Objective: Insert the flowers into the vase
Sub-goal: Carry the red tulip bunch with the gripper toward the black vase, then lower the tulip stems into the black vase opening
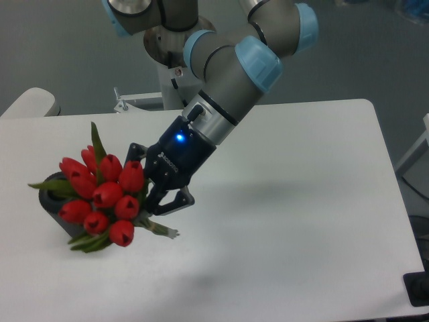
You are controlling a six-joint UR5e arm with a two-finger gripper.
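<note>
The gripper (155, 201) hangs well above the left half of the white table (301, 215), its dark fingers (175, 199) closed around the pale green stems of the flowers (104, 194) — a firm hold on the bunch just below the buds, with the cut stem ends poking out toward the lower right of the fingers. The bunch lies tilted, the red tulip heads facing the camera and pointing left and down, green leaves fanning out at the top, at the left and underneath. A blue light glows on the gripper's body just above the fingers. Behind the flowers sits the vase (50, 200), the dark grey cylinder standing on the table near its left edge — most of it is hidden by the buds and leaves, only a sliver of its left wall and lower part showing, so its opening cannot be seen from here. The flowers overlap the vase in this view; whether they touch it cannot be told. The arm (228, 74) slants down from the upper middle, grey links with light blue joint caps, rising from its white base (177, 84) at the table's far edge. A pale rounded object (30, 102) sits off the far left corner.
</note>
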